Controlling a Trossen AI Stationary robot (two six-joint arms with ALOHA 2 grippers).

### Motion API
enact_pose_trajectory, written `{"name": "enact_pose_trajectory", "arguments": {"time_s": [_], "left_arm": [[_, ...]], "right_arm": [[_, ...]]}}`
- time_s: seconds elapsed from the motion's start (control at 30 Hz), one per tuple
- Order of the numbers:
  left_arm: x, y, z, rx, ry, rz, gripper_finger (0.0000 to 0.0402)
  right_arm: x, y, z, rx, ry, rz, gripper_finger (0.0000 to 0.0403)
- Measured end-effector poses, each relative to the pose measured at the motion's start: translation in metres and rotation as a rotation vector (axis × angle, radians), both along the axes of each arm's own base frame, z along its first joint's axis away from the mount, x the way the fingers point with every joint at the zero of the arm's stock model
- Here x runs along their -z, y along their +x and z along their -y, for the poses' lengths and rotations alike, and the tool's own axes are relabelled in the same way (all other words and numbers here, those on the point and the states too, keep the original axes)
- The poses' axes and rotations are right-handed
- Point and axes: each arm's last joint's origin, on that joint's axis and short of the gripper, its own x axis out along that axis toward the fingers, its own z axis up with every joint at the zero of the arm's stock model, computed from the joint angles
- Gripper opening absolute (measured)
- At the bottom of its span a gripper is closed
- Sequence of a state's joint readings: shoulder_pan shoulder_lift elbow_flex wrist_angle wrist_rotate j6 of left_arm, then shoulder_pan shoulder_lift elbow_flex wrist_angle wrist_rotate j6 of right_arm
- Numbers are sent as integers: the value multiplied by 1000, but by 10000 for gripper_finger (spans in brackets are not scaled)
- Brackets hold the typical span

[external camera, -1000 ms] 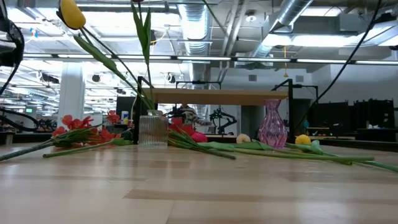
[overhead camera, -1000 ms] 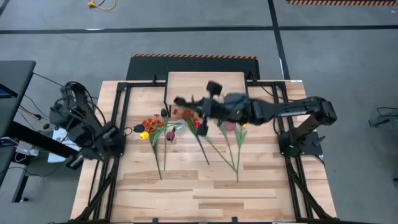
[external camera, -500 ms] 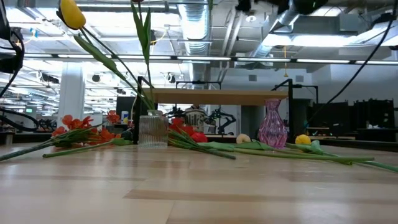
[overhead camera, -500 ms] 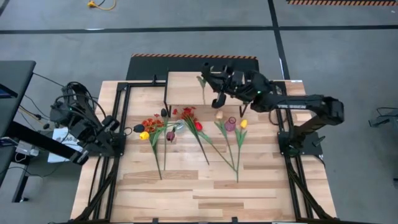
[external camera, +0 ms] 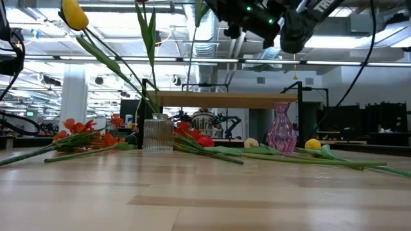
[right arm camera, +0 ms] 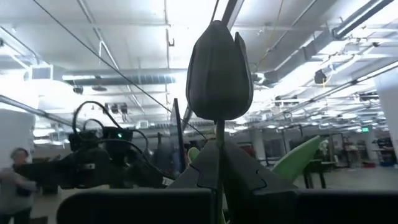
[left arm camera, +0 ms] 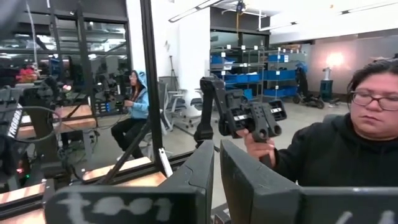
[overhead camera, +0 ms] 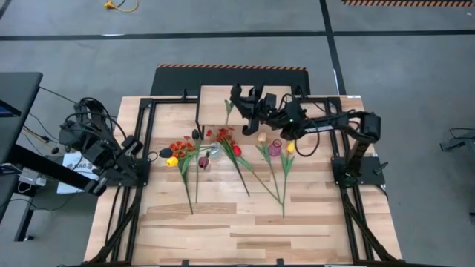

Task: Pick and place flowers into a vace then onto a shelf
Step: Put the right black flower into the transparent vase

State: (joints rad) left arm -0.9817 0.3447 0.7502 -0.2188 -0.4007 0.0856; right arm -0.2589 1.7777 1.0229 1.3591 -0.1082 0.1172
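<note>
Swung back toward the left since a moment ago, right hand [overhead camera: 236, 96] now up over the low light-wood plank shelf on thin black legs [overhead camera: 215, 100], elbow folded closer to its base. Pinching the stem of a single green-stemmed tulip [right arm camera: 219, 71] between pressed-together fingers [right arm camera: 205, 171], bloom standing upright straight ahead of the wrist camera, dark against the ceiling lights. High in the air in the low view, well above the shelf top [external camera: 225, 99].

Left hand [overhead camera: 132, 144] parked at the left edge of the slatted wooden tabletop [overhead camera: 245, 230], pressed together, nothing in it.

On the tabletop in front of the shelf: clear ribbed glass vase [external camera: 158, 134] already carrying a yellow tulip [external camera: 75, 15] on a long leaning stem; pink glass vase [external camera: 280, 128] to its right. Loose red, yellow and cream flowers [overhead camera: 237, 159] fanned out between and around the vases, sprays of red-orange blossoms [external camera: 83, 131] lying at the left.
</note>
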Motion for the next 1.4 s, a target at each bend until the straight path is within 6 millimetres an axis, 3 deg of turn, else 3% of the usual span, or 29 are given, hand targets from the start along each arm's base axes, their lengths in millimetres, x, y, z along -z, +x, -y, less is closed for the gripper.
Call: {"name": "enact_pose_trajectory", "arguments": {"time_s": [0.47, 1.4], "left_arm": [[0, 1, -1, -33, 2, -3, 16], [2, 1, 0, -34, 21, -15, 16]], "right_arm": [[18, 32, -15, -58, 9, -9, 0], [20, 34, -13, -26, -8, -48, 0]]}}
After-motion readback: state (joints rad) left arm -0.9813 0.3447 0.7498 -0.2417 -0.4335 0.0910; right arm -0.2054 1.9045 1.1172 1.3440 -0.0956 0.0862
